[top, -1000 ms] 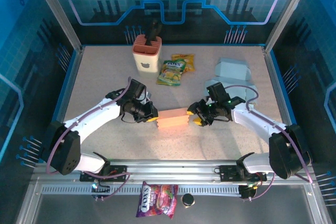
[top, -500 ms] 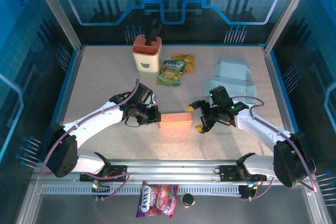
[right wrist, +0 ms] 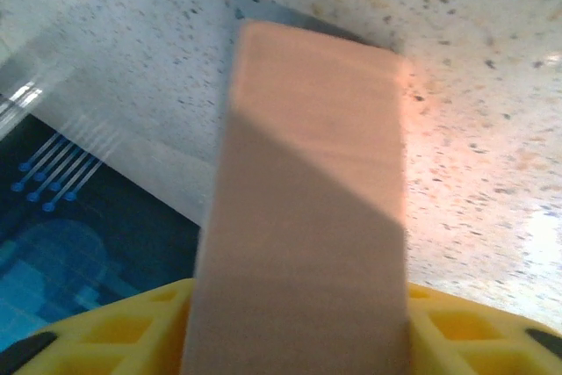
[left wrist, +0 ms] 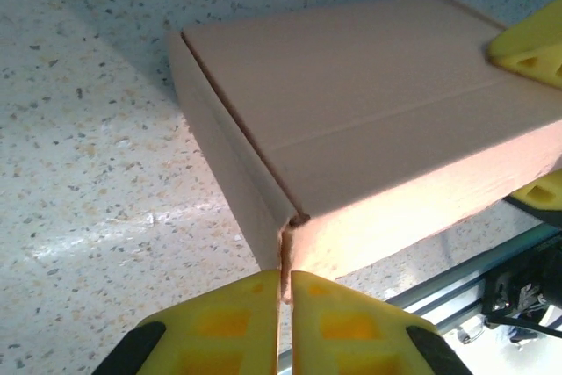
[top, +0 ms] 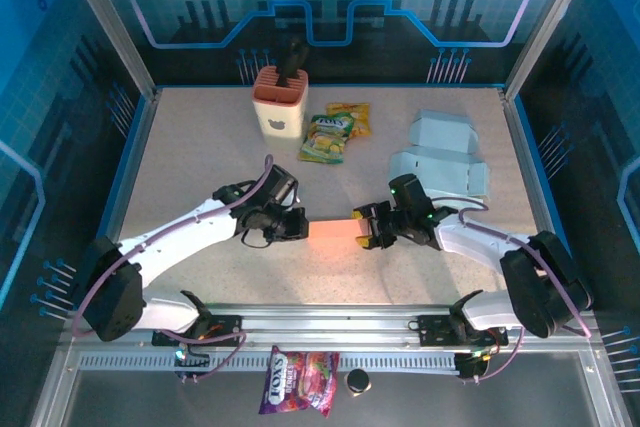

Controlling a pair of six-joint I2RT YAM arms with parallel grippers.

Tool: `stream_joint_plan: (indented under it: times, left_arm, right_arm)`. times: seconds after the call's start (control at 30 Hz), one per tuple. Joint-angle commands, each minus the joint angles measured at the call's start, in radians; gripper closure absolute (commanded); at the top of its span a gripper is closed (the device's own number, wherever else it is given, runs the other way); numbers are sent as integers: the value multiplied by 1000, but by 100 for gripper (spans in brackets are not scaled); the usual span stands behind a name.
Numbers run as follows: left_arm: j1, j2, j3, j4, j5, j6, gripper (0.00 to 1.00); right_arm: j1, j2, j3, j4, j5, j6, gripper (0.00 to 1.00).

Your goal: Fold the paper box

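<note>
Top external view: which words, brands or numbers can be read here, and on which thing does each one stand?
"FOX'S": on the purple candy bag lying in front of the arm bases.
"FOX'S", as it seems: on the green candy bag; the letters are small.
Yellow bag behind it: print too small to read.
Orange paper box and pale blue boxes: no text to be seen.

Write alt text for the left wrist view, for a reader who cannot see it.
A peach-coloured paper box is held above a speckled table, its near corner seam pinched between the shut yellow fingers of the left gripper. At the box's far end, the right gripper holds it between yellow fingers above and below.
</note>
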Motion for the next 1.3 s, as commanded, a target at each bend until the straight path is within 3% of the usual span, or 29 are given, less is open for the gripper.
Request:
stream_joint_plan:
  times: [0.0, 0.23, 0.33, 0.4, 0.53, 0.6, 0.8, 1.03, 1.27]
  left_arm:
    - [-5, -48, -18, -37, -47, -30, 83]
    - [21, -174, 23, -46, -85, -72, 69]
    - [92, -205, 16, -24, -42, -102, 68]
    - [136, -211, 6, -13, -12, -111, 69]
    - [176, -209, -6, -2, 18, -116, 69]
    - [177, -207, -6, 7, 33, -117, 69]
    - [171, -230, -44, 195, 226, -35, 70]
    - [170, -399, -80, 92, 143, 83, 71]
    - [168, -582, -168, 152, 74, 72, 71]
  right_arm:
    - [9, 28, -18, 137, 33, -12, 53]
    - [16, 137, -23, 404, 65, -113, 57]
    - [29, 176, -12, 421, 52, -148, 48]
    - [36, 173, 29, 259, 15, -199, 40]
    - [40, 72, 144, -260, 54, -384, 18]
    - [24, 27, 160, -385, 69, -444, 16]
    - [-62, -22, 211, -502, 56, -717, 22]
    - [-84, 191, 431, -633, 36, -1203, 32]
    - [-82, 370, 549, -699, 2, -1385, 33]
